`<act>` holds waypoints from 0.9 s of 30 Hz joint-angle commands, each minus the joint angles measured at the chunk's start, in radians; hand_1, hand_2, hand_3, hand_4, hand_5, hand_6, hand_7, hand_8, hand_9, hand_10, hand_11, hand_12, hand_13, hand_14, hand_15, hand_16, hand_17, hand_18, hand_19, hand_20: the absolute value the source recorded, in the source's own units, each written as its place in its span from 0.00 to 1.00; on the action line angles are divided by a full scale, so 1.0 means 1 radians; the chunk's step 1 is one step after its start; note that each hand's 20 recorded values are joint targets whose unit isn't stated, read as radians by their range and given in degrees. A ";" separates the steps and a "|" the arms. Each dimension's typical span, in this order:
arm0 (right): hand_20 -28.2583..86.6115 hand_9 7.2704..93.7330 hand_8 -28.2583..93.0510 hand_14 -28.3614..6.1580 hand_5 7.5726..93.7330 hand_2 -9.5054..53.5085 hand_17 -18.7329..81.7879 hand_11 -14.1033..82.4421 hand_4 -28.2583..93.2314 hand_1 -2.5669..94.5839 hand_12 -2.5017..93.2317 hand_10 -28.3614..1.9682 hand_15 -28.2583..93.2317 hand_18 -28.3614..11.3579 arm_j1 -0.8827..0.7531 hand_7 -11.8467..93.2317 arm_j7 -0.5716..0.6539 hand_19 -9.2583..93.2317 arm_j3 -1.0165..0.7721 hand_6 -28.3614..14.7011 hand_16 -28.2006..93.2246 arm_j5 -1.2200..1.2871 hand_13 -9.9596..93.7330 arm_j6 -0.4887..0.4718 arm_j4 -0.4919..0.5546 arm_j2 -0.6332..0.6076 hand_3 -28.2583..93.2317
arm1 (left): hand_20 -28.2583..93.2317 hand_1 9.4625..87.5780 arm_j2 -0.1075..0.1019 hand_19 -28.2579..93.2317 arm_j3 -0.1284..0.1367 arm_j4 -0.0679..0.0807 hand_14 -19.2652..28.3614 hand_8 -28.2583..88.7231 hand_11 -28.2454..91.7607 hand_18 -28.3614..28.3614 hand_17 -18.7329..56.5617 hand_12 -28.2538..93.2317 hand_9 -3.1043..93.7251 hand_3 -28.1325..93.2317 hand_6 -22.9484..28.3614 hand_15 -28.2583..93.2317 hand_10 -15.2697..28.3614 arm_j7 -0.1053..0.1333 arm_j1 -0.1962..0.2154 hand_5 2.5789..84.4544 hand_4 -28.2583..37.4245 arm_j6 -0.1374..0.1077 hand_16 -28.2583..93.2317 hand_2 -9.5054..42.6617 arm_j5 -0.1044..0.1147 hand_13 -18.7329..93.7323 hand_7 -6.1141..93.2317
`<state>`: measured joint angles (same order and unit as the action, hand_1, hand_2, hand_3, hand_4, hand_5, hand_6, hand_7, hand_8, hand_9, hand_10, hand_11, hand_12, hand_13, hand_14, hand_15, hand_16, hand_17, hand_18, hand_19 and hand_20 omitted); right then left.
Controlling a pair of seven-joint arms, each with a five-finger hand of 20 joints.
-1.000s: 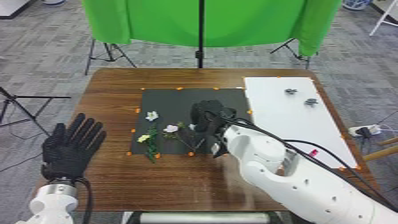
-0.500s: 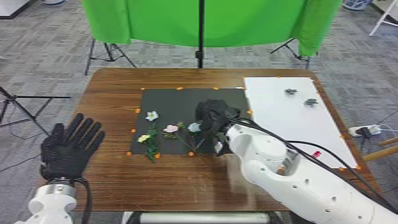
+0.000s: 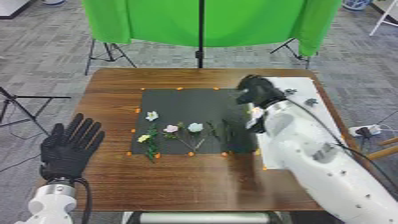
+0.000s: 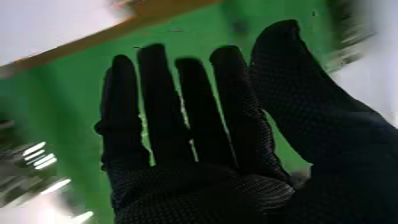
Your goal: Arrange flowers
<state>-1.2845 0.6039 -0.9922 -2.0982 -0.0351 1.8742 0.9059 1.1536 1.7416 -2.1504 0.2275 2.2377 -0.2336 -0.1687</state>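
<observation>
My right hand [image 3: 258, 92] is over the border between the dark mat [image 3: 182, 102] and the white board [image 3: 284, 90]. In the right wrist view the right hand [image 4: 209, 190] is open, fingers straight, with nothing on its palm. Flowers lie on the mat: a white one [image 3: 152, 116] at upper left, a yellow one [image 3: 144, 138] below it, a pink one [image 3: 171, 128] and a pale blue-white one [image 3: 195, 127] near the middle. Green stems [image 3: 228, 137] lie right of them. My left hand [image 3: 67, 152] is open, palm flat, left of the mat.
Two small grey objects [image 3: 290, 91] [image 3: 311, 102] rest on the white board. Orange markers edge the mat and the board. A green backdrop [image 3: 160, 25] on a black stand is behind the brown table [image 3: 169, 182].
My right hand has moved away from the flowers, up and to the right, uncovering the pale flower and the stems on the mat. The left hand has stayed in place.
</observation>
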 commanded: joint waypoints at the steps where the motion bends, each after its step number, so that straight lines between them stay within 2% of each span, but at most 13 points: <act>1: 0.47 0.40 0.13 0.35 0.52 0.00 0.35 0.23 0.00 0.52 0.15 0.42 0.41 0.19 -0.039 0.25 0.087 0.73 -0.173 0.57 0.36 -0.020 0.44 -0.010 -0.134 -0.135 0.88 | 0.34 0.24 0.008 0.45 0.017 0.004 0.70 0.18 0.37 0.72 0.20 0.32 0.40 0.86 0.63 0.45 0.68 -0.001 0.021 0.49 0.01 0.013 0.19 0.40 -0.008 0.41 0.11; 4: 0.46 0.39 0.13 0.34 0.51 0.00 0.33 0.23 0.00 0.53 0.15 0.42 0.39 0.19 -0.039 0.26 0.093 0.71 -0.184 0.57 0.37 -0.022 0.42 -0.036 -0.174 -0.144 0.87 | 0.34 0.24 0.005 0.45 0.012 0.006 0.70 0.18 0.37 0.72 0.20 0.32 0.40 0.86 0.63 0.45 0.68 -0.002 0.024 0.49 0.01 0.006 0.19 0.40 0.001 0.41 0.11; 7: 0.45 0.38 0.13 0.35 0.51 0.00 0.33 0.24 0.00 0.55 0.15 0.45 0.37 0.20 -0.031 0.26 0.086 0.70 -0.174 0.58 0.38 -0.030 0.42 -0.043 -0.221 -0.142 0.88 | 0.34 0.25 0.009 0.45 0.010 0.005 0.70 0.18 0.37 0.72 0.20 0.32 0.40 0.86 0.63 0.45 0.68 -0.004 0.027 0.49 0.01 0.000 0.19 0.40 -0.001 0.40 0.11; 9: 0.45 0.38 0.13 0.35 0.51 0.00 0.33 0.24 0.00 0.55 0.15 0.49 0.36 0.20 -0.025 0.27 0.073 0.70 -0.159 0.59 0.38 -0.006 0.42 -0.006 -0.269 -0.136 0.88 | 0.34 0.25 0.011 0.45 0.007 0.011 0.70 0.18 0.37 0.72 0.20 0.32 0.40 0.86 0.63 0.45 0.68 -0.003 0.026 0.49 0.01 0.002 0.19 0.40 -0.005 0.40 0.11; 11: 0.45 0.38 0.13 0.36 0.51 0.00 0.33 0.24 0.00 0.55 0.15 0.52 0.36 0.21 -0.005 0.27 0.062 0.69 -0.137 0.60 0.39 0.020 0.42 0.013 -0.319 -0.126 0.88 | 0.34 0.25 0.014 0.45 0.003 0.012 0.70 0.18 0.37 0.72 0.20 0.32 0.40 0.86 0.62 0.45 0.67 0.001 0.022 0.49 0.01 -0.009 0.19 0.40 -0.002 0.40 0.12; 15: 0.45 0.37 0.12 0.39 0.48 0.00 0.33 0.25 0.00 0.55 0.14 0.56 0.36 0.23 0.019 0.29 0.038 0.69 -0.106 0.63 0.39 0.049 0.43 0.031 -0.376 -0.113 0.88 | 0.34 0.25 0.015 0.45 -0.004 0.015 0.69 0.18 0.37 0.72 0.20 0.32 0.39 0.86 0.62 0.45 0.67 -0.004 0.022 0.49 0.01 0.000 0.19 0.40 -0.004 0.39 0.12; 17: 0.45 0.38 0.11 0.42 0.47 0.00 0.34 0.25 0.00 0.56 0.14 0.58 0.36 0.23 0.033 0.29 0.052 0.70 -0.092 0.64 0.40 0.069 0.45 0.035 -0.396 -0.103 0.87 | 0.34 0.25 0.017 0.45 -0.006 0.019 0.69 0.18 0.37 0.72 0.20 0.32 0.39 0.85 0.62 0.45 0.67 -0.002 0.024 0.49 0.01 0.015 0.20 0.40 -0.001 0.39 0.12; 20: 0.46 0.48 0.11 0.48 0.54 0.00 0.36 0.27 0.00 0.58 0.14 0.59 0.40 0.23 0.050 0.30 0.074 0.72 -0.064 0.66 0.40 0.081 0.55 0.076 -0.422 -0.093 0.83 | 0.34 0.25 0.019 0.45 -0.006 0.019 0.70 0.18 0.37 0.72 0.20 0.32 0.39 0.86 0.62 0.45 0.67 -0.004 0.023 0.49 0.01 0.014 0.20 0.40 0.004 0.39 0.12; 22: 0.48 0.60 0.13 0.53 0.63 0.00 0.39 0.29 0.00 0.60 0.15 0.59 0.43 0.23 0.041 0.31 0.078 0.74 -0.055 0.67 0.40 0.063 0.62 0.125 -0.421 -0.094 0.79 | 0.34 0.25 0.019 0.45 -0.006 0.020 0.70 0.18 0.37 0.72 0.20 0.32 0.39 0.85 0.62 0.45 0.67 -0.010 0.022 0.49 0.01 0.019 0.20 0.40 0.000 0.39 0.12; 23: 0.50 0.70 0.16 0.58 0.69 0.00 0.41 0.26 0.00 0.65 0.24 0.60 0.45 0.24 0.035 0.35 0.074 0.74 -0.050 0.68 0.45 0.047 0.67 0.150 -0.419 -0.096 0.75 | 0.34 0.25 0.017 0.45 -0.005 0.021 0.70 0.18 0.37 0.72 0.20 0.32 0.39 0.85 0.62 0.45 0.67 -0.010 0.023 0.49 0.01 0.025 0.20 0.40 -0.001 0.39 0.12; 25: 0.53 0.85 0.21 0.63 0.77 0.00 0.43 0.23 0.00 0.69 0.38 0.62 0.47 0.25 0.021 0.43 0.060 0.76 -0.058 0.70 0.54 0.046 0.73 0.168 -0.397 -0.100 0.71 | 0.34 0.25 0.017 0.45 -0.003 0.020 0.70 0.18 0.37 0.72 0.20 0.32 0.39 0.85 0.62 0.45 0.67 -0.009 0.026 0.49 0.01 0.029 0.20 0.40 0.001 0.40 0.12; 27: 0.54 0.88 0.22 0.63 0.78 0.00 0.43 0.25 0.00 0.70 0.42 0.64 0.49 0.24 0.005 0.44 0.042 0.77 -0.068 0.69 0.56 0.048 0.75 0.183 -0.352 -0.109 0.70 | 0.34 0.25 0.020 0.44 0.000 0.020 0.70 0.18 0.37 0.72 0.20 0.32 0.39 0.86 0.62 0.45 0.67 -0.012 0.028 0.49 0.01 0.034 0.20 0.40 -0.001 0.40 0.11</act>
<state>-1.2324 0.6733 -1.0572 -2.0235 0.0870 1.4528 0.7961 1.1617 1.7408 -2.1388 0.2268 2.2485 -0.2243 -0.1690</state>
